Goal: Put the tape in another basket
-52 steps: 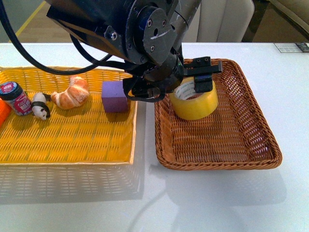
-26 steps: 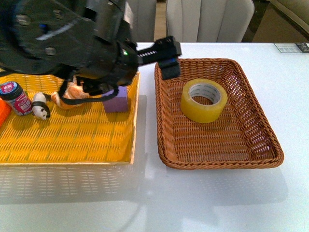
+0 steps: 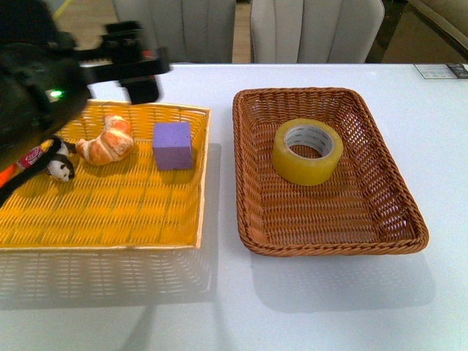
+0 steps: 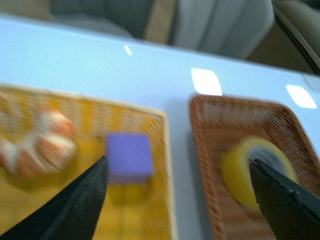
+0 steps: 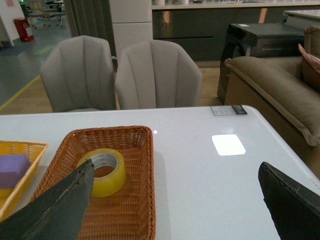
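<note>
The yellow tape [image 3: 308,151] lies flat in the brown wicker basket [image 3: 333,247], toward its far half, with nothing touching it. My left gripper [image 3: 135,64] hangs open over the far edge of the yellow basket [image 3: 110,212], well left of the tape. In the blurred left wrist view the tape [image 4: 252,172] sits in the brown basket [image 4: 210,120] beside one finger, and the left gripper [image 4: 178,162] holds nothing. The right wrist view shows the tape [image 5: 102,171] in the basket [image 5: 140,200], with the right gripper [image 5: 176,165] open and empty above the white table.
The yellow basket holds a purple cube [image 3: 172,145], a croissant [image 3: 110,140] and a small panda toy [image 3: 60,167]. A jar [image 3: 29,155] is partly hidden behind my left arm. Chairs stand behind the table's far edge. The right arm is outside the front view.
The left gripper was at the tape in the brown basket, let it go and swung left across to the yellow basket. The tape now lies still.
</note>
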Tool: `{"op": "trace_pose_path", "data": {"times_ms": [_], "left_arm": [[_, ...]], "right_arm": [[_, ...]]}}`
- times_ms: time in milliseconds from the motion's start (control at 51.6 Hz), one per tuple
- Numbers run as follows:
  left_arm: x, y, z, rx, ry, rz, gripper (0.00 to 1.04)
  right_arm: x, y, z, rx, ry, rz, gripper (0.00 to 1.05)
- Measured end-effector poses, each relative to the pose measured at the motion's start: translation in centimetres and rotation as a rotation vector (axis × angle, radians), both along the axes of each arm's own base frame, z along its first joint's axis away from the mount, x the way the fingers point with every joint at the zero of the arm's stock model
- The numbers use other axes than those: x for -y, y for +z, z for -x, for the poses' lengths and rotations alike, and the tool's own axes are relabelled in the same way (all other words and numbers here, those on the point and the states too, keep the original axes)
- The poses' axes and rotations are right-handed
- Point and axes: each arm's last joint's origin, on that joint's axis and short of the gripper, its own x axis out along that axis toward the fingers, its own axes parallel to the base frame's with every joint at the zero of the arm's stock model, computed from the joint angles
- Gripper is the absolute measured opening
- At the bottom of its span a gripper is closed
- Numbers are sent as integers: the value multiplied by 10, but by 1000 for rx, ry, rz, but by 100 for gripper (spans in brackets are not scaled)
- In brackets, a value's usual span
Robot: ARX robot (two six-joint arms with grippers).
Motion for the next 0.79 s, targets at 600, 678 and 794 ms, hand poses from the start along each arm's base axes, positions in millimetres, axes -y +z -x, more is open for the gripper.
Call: {"op": "trace_pose_path", "data": {"times_ms": [600,678,794], "left_arm": [[-87,37,103,192,48,-163,2],[-92,41,113,206,55,-162,2],[-98,41,125,207,52,-162,2]], "right_arm": [[0,0,0,0,-2,0,96],[0,0,0,0,-2,0,96],[0,0,0,0,-2,0,96]]}}
